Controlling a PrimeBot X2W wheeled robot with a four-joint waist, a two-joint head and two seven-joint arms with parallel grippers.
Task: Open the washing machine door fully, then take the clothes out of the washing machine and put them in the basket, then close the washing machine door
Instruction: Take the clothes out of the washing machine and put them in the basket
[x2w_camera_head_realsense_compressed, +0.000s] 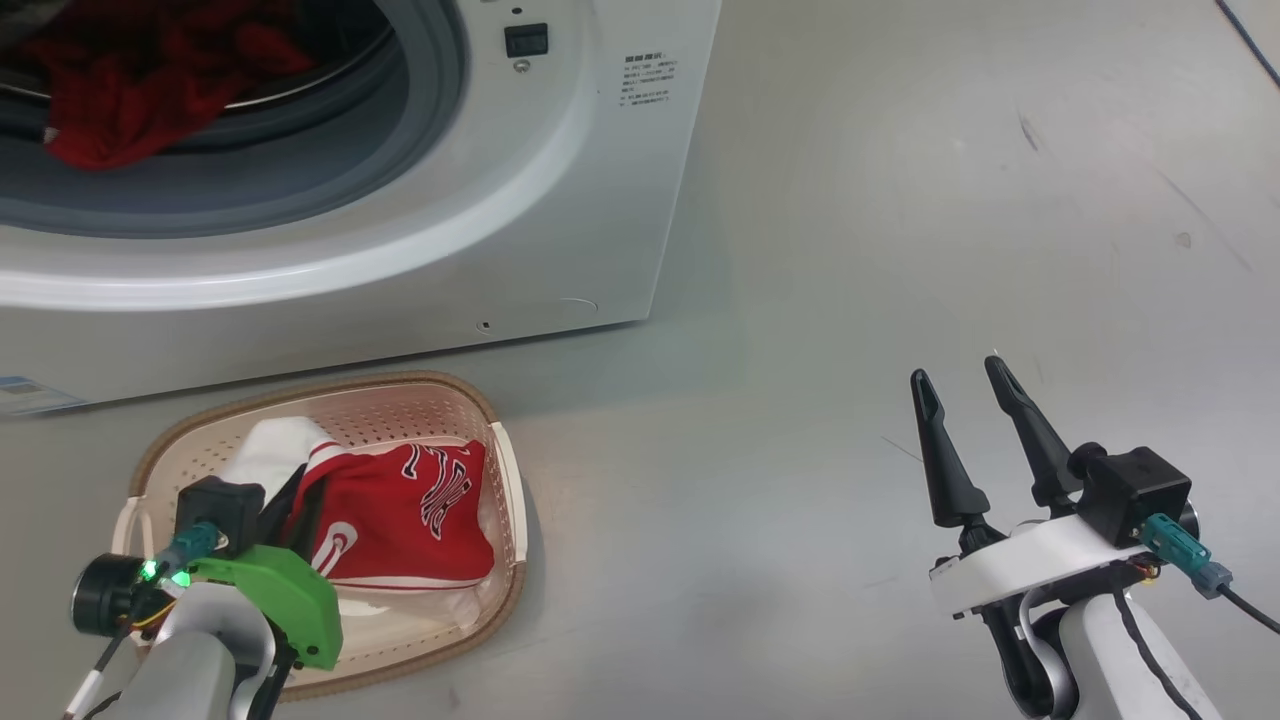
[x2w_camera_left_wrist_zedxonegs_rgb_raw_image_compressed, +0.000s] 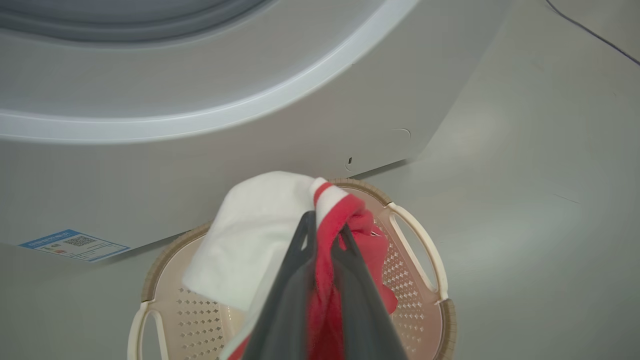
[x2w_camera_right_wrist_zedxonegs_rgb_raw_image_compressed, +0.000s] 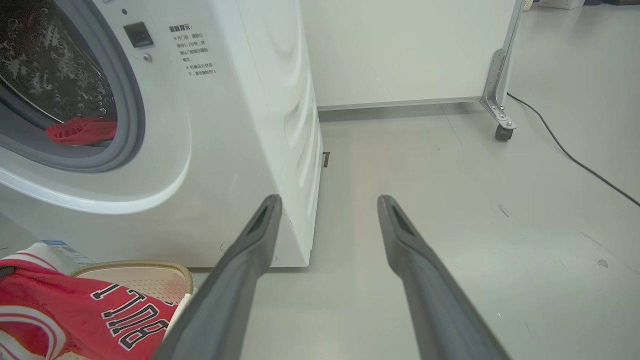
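- Red-and-white jersey (x2w_camera_head_realsense_compressed: 410, 510) lies bunched inside the basket (x2w_camera_head_realsense_compressed: 508, 470), lettering facing up, with a white part toward the machine side.
- Basket is cream perforated plastic with a brown woven-look rim. It sits on the grey floor (x2w_camera_head_realsense_compressed: 900, 200) just in front of the washing machine (x2w_camera_head_realsense_compressed: 560, 200), below its front panel.
- Left gripper (x2w_camera_left_wrist_zedxonegs_rgb_raw_image_compressed: 326, 225) is over the basket with its fingers pressed close, pinching a red-and-white fold of the jersey. In the left wrist view, white cloth drapes off to the left of the fingers.
- Right gripper (x2w_camera_head_realsense_compressed: 955, 370) has its fingers spread wide with nothing between them. It hangs over bare floor, to the right of the machine and well apart from the basket.
- Plain red garment (x2w_camera_head_realsense_compressed: 130, 90) is inside the steel drum, low at the front, with its edge close to the grey gasket (x2w_camera_head_realsense_compressed: 430, 110). The drum mouth is uncovered.
- Blue label (x2w_camera_left_wrist_zedxonegs_rgb_raw_image_compressed: 75, 245) is on the machine's lower front, left of the basket.
- In the right wrist view, a black cable (x2w_camera_right_wrist_zedxonegs_rgb_raw_image_compressed: 565, 150) runs across the floor and a small caster (x2w_camera_right_wrist_zedxonegs_rgb_raw_image_compressed: 501, 132) sits under a white panel behind.
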